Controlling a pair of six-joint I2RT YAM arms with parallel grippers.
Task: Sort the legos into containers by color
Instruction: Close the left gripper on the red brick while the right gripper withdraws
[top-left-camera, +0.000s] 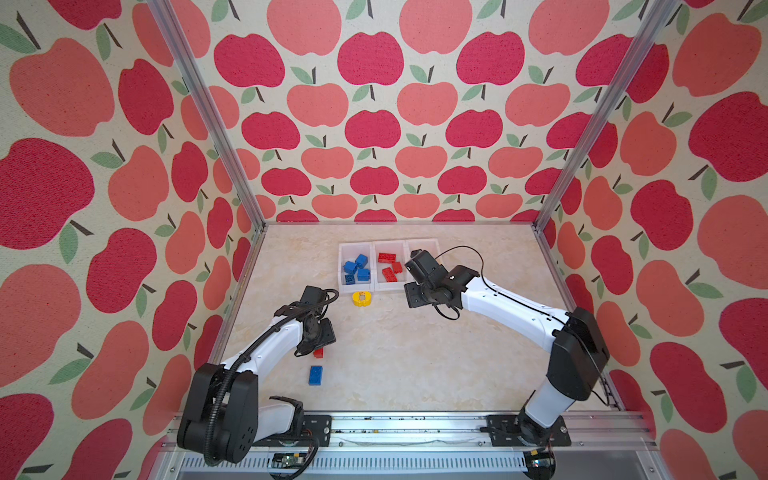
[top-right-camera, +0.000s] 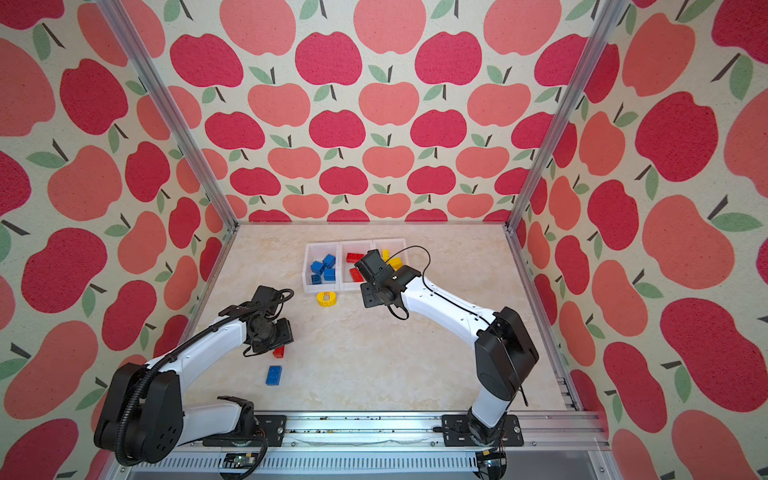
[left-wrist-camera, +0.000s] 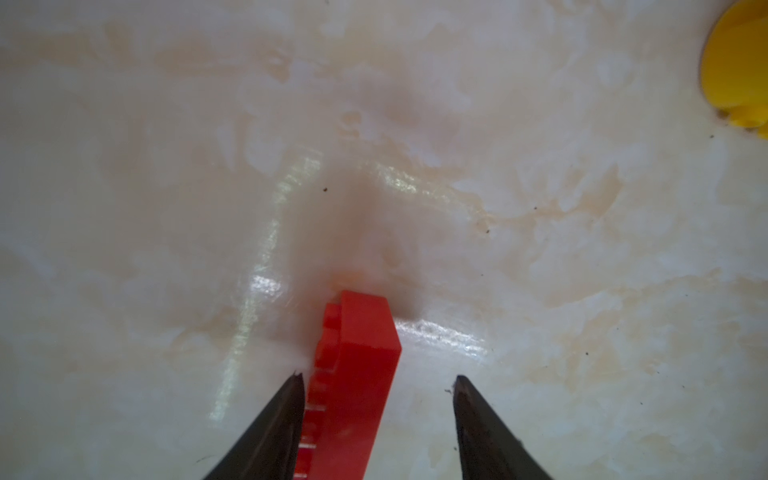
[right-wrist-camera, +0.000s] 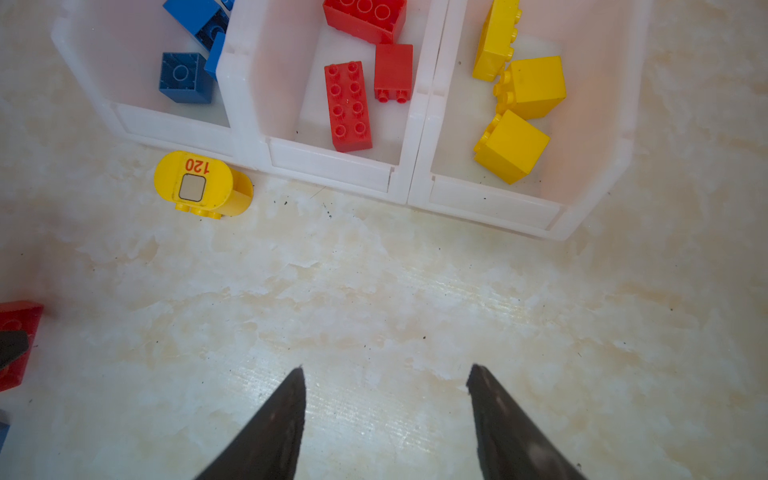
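Observation:
A red lego (left-wrist-camera: 357, 374) lies on its side on the marble table, in both top views (top-left-camera: 318, 353) (top-right-camera: 279, 352) just under my left wrist. My left gripper (left-wrist-camera: 378, 377) is open astride it: one finger touches the studded side, the other stands clear of the smooth side. A blue lego (top-left-camera: 315, 375) lies on the table nearer the front. The containers (right-wrist-camera: 328, 166) stand in a row at the back, holding blue legos (top-left-camera: 356, 266), red legos (right-wrist-camera: 348, 106) and yellow legos (right-wrist-camera: 513, 145). My right gripper (right-wrist-camera: 387, 367) hangs open and empty over bare table in front of them.
A round yellow piece (right-wrist-camera: 199, 183) marked 120 lies on the table against the front of the containers, also in a top view (top-left-camera: 362, 298). Apple-patterned walls and metal posts close in the table on three sides.

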